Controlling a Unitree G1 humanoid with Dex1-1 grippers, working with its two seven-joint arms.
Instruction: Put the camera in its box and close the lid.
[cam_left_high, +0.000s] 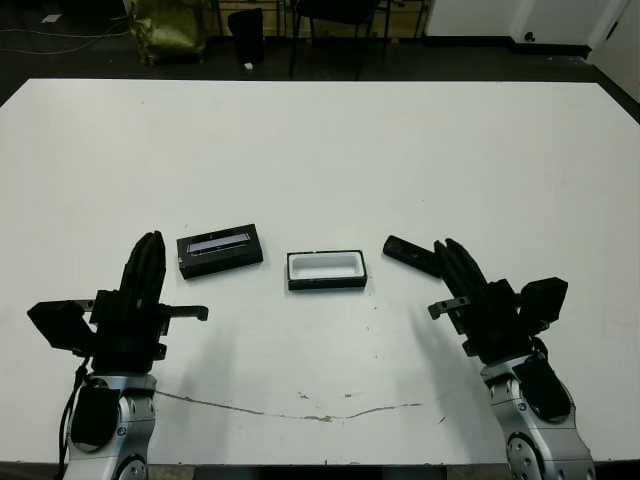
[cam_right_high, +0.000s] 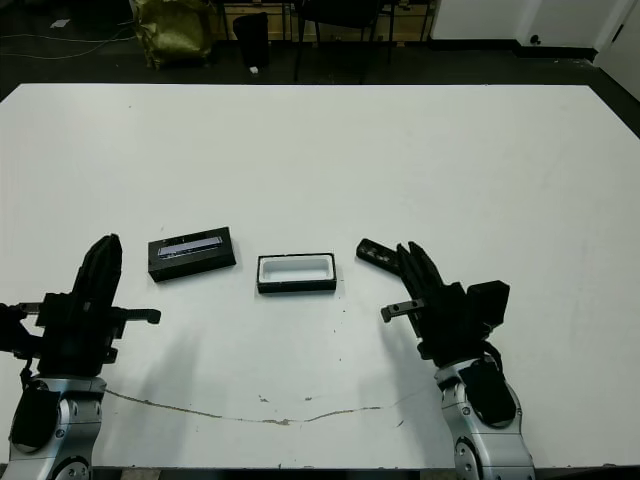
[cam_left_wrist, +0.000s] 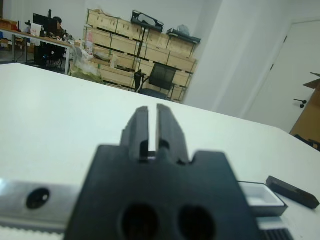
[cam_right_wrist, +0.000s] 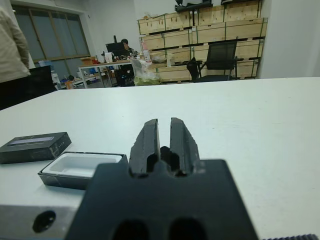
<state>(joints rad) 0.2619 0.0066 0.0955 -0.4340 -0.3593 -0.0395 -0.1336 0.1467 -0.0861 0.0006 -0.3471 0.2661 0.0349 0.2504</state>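
- The job has not really started. The camera (cam_left_high: 411, 256) is not in the box (cam_left_high: 326, 270) yet, and the lid (cam_left_high: 220, 249) is off.
- The box sits open on the white table (cam_left_high: 320, 150). You can see its white inside, and nothing is in it.
- The camera lies flat on the table on the right side of the box, a little way off.
- The lid lies flat on the left side of the box, with its pale stripe up.
- The right gripper (cam_left_high: 452, 262) is just beside the camera. Its two fingers are almost pressed together and hold nothing.
- The left gripper (cam_left_high: 146, 258) is near the lid. Its fingers are nearly together too, and empty.
- Next, I think the right gripper must spread its fingers, go around the thin camera and pinch it.
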